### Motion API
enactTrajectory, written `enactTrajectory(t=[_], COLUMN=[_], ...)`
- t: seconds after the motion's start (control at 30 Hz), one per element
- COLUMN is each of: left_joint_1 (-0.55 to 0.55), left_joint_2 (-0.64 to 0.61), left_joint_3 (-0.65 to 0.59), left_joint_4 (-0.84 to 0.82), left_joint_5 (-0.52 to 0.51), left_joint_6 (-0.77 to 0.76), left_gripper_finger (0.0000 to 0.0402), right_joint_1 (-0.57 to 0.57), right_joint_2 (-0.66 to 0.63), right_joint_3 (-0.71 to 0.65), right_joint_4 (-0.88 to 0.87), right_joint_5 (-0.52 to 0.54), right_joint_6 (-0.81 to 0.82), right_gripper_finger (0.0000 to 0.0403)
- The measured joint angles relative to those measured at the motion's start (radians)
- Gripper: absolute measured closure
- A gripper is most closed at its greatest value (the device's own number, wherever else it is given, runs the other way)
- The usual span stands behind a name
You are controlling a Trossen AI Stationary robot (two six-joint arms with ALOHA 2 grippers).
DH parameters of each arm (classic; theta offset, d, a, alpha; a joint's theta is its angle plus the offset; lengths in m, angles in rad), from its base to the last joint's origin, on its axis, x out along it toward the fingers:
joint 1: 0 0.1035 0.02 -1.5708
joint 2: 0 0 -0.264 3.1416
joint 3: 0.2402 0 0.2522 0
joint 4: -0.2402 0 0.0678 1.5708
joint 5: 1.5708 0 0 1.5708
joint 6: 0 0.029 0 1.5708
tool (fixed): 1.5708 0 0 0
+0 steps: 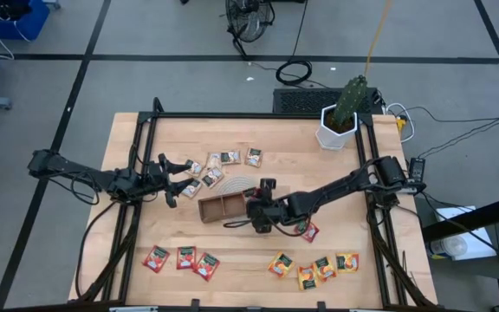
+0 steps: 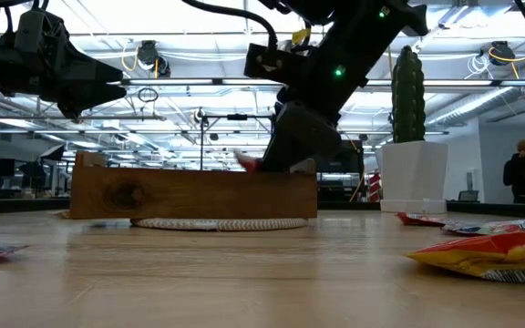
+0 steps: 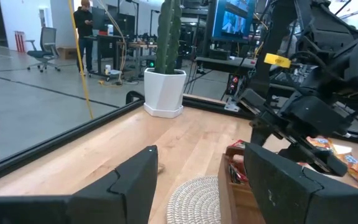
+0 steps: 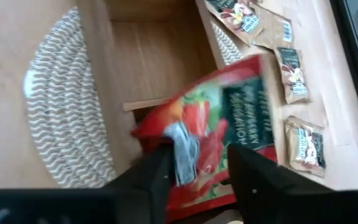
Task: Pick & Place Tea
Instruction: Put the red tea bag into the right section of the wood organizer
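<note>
Red tea sachet (image 4: 213, 124) with green label and fruit print, tilted over wooden tray (image 4: 148, 56) end compartment, right gripper (image 4: 194, 177) fingers parted around it, grip uncertain, left gripper (image 1: 173, 180) open beside beige sachets (image 1: 223, 161).

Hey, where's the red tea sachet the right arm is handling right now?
The red sachet sits between the right gripper's parted fingers over the wooden tray's right-hand end, near the table's middle in the high view, beside the woven mat.
</note>
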Motion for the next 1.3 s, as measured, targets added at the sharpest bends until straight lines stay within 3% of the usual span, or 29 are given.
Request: enactTrajectory(t=[0.27, 0.4, 0.57, 0.7, 0.83, 1.1, 1.3], left_joint_1=[0.000, 0.000, 0.000, 0.000, 0.000, 0.000, 0.000], left_joint_2=[0.000, 0.000, 0.000, 0.000, 0.000, 0.000, 0.000], left_joint_3=[0.000, 0.000, 0.000, 0.000, 0.000, 0.000, 0.000], left_joint_4=[0.000, 0.000, 0.000, 0.000, 0.000, 0.001, 0.000], left_joint_5=[0.000, 0.000, 0.000, 0.000, 0.000, 0.000, 0.000], left_joint_6=[0.000, 0.000, 0.000, 0.000, 0.000, 0.000, 0.000], left_gripper_finger=[0.0162, 0.0162, 0.0163, 0.0163, 0.0162, 0.0162, 0.0162], right_joint_1=[0.003, 0.010, 0.011, -0.027, -0.139, -0.387, -0.407], right_joint_2=[-0.012, -0.045, -0.133, -0.220, -0.249, -0.185, -0.116], right_joint_3=[0.000, 0.000, 0.000, 0.000, 0.001, -0.002, 0.000], right_joint_4=[-0.008, -0.016, -0.034, -0.037, -0.109, -0.159, -0.061], right_joint_5=[0.011, 0.083, 0.082, -0.082, -0.272, -0.717, -0.948], right_joint_6=[-0.062, -0.087, -0.097, -0.048, -0.066, -0.086, -0.119], right_gripper_finger=[0.0187, 0.0182, 0.0190, 0.0198, 0.0203, 0.0203, 0.0203])
